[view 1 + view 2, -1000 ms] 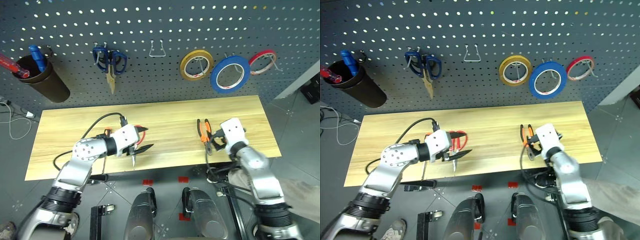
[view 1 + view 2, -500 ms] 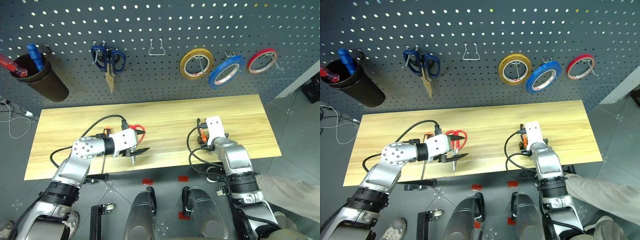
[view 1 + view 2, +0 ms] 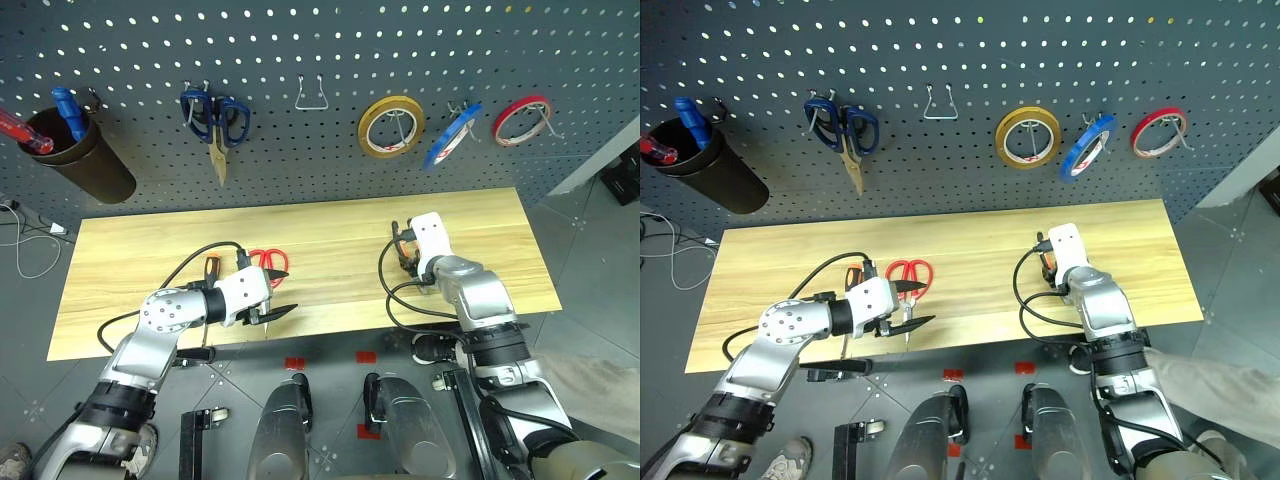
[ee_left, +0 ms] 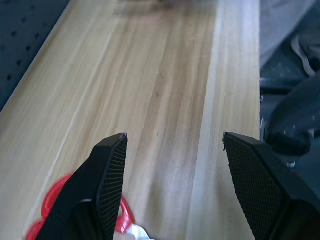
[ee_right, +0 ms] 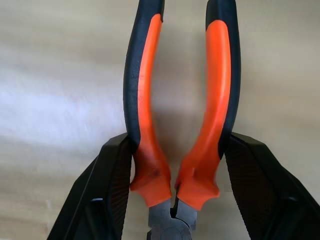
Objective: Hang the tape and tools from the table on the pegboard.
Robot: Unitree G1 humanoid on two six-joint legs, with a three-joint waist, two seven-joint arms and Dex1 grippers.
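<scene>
The thin blue ring of tape already hangs on a metal hook of the dark grey-blue perforated pegboard, between a yellow tape ring and a red tape ring, so that part of the task looks done. The tools are all on the long light wooden table. The orange-and-black-handled pliers lie flat near the table's right end, and the right gripper straddles them near the pivot, its two black fingers touching the outer sides of the handles; whether it grips them firmly yet cannot be told, and they have not left the wood. The red-handled scissors with steel blades lie toward the left of the table, just beside the left gripper, whose fingers stand well apart with only bare wood between them; the red loops lie just outside one finger. The slim screwdriver with a black-and-orange handle rests just left of the scissors, partly hidden behind the left arm. A pair of blue-handled scissors hangs on the board, and an empty wire hook next to it looks free for one of the tools. By this reckoning one item of four is hung, and the pliers are the step in hand.
</scene>
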